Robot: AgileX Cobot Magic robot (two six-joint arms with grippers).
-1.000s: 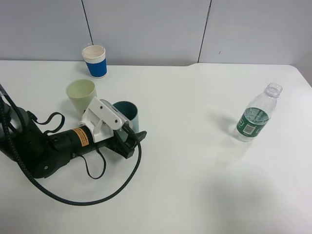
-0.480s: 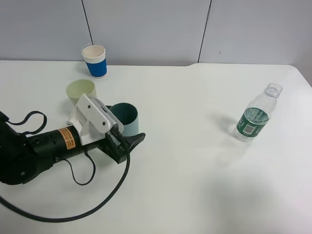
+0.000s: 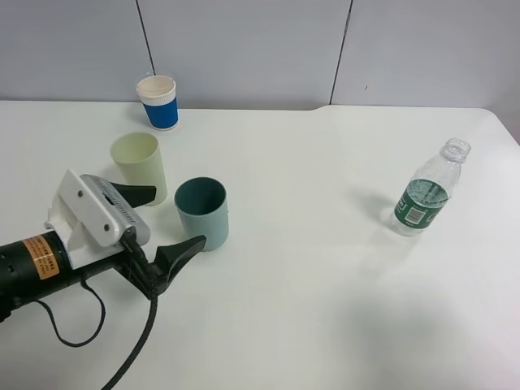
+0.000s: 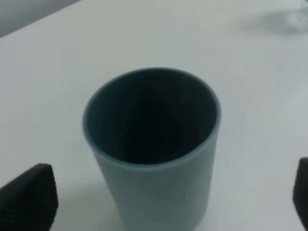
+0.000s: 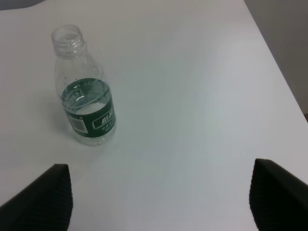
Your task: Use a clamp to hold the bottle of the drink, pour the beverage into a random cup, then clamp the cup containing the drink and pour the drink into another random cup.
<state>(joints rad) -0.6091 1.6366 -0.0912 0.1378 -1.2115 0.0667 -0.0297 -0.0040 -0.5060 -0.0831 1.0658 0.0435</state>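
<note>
Counter (image 3: 325, 309) carries three cups and one bottle (image 3: 425, 197), off at the right; teal cup (image 3: 201, 213) sits mid-left beside the tumbler (image 3: 139, 166), paper cup (image 3: 158, 101) behind; left gripper (image 3: 166, 223) spread wide, holding nothing; teal cup looks light, stiff, slick, so grab mid-wall; right gripper (image 5: 159, 192) apart too, empty.

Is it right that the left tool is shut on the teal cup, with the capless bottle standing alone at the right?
Not quite. The left tool is open and clear of the teal cup, which stands free between the spread fingers in the left wrist view. The capless bottle does stand alone at the right.
</note>
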